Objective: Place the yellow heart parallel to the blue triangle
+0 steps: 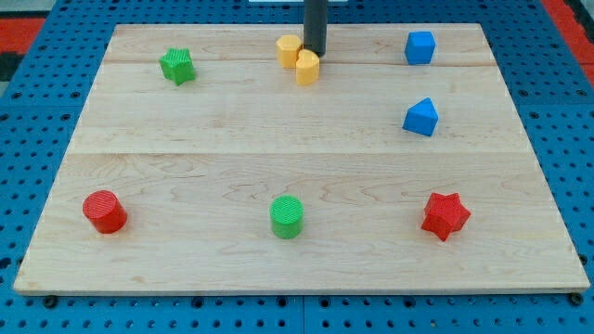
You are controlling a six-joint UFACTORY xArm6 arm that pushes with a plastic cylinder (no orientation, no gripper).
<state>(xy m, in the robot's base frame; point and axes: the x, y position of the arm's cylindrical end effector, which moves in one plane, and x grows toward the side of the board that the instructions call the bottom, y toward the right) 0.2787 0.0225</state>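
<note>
Yellow heart (pixel 290 50) and yellow block (pixel 307 67), top centre of the frame; rod tip (pixel 316 54) just behind the heart's back right side, no jaws to tell. Step: start of push. Next, likely drive the heart right toward the blue triangle (pixel 420 117), mid-right.

On the pale wooden table (pixel 232 139), a wide band across the middle lies open from 9 o'clock to about 2 o'clock. The blue wooden triangle block (pixel 420 117) stands at 3 o'clock of that band, with the blue cube (pixel 419 47) beyond it at 1 o'clock. At 12 o'clock my tip (pixel 315 53) stands beside two yellow blocks (pixel 299 58), closing that spot. The green star (pixel 176 66) blocks 10 o'clock. Along 6 o'clock, the red cylinder (pixel 105 211), green cylinder (pixel 287 216) and red star (pixel 445 215) stand well apart, with lanes between them.
</note>
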